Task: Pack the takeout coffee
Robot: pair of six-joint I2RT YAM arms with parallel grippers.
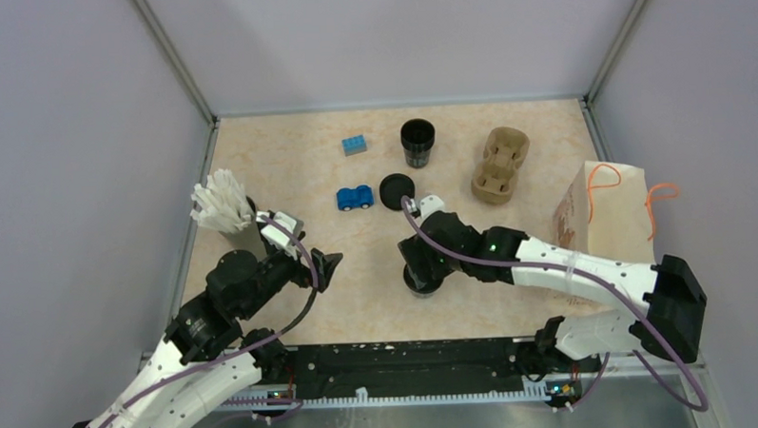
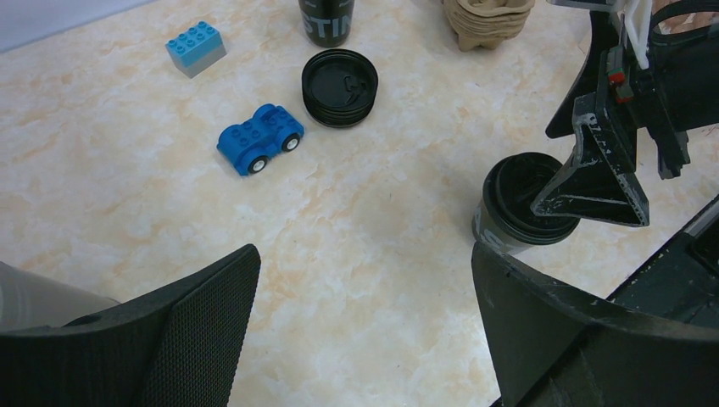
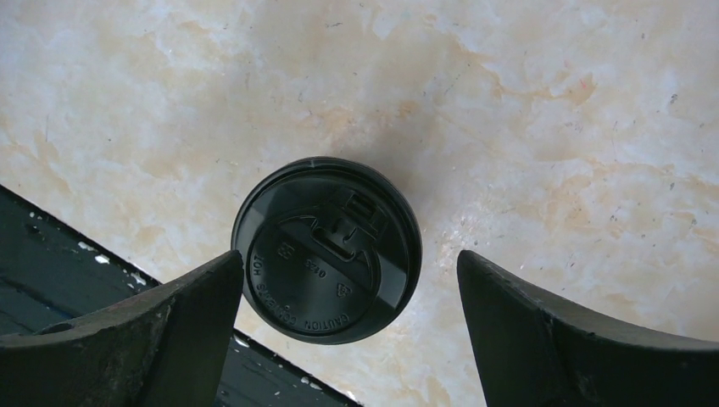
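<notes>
The right end effector (image 3: 348, 259), fingers apart, hangs over a lidded cup (image 3: 326, 248), nearer the arms and right of the blue toy car (image 1: 355, 197). An open black cup (image 1: 417, 141) stands beyond the car to its right, and a loose lid (image 1: 396, 191) lies just right of the car. The left end effector (image 2: 365, 254) is spread and empty.

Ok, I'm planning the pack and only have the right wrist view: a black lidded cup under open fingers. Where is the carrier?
Observer: The brown pulp cup carrier sits at the far side, right of an open black ridged cup.
Operator: Any bag?
Observer: A pale paper bag with orange handles stands on the right, nearer than the carrier.
Operator: And the left gripper?
Observer: The left gripper is open and empty, near a grey cup of white utensils.
</notes>
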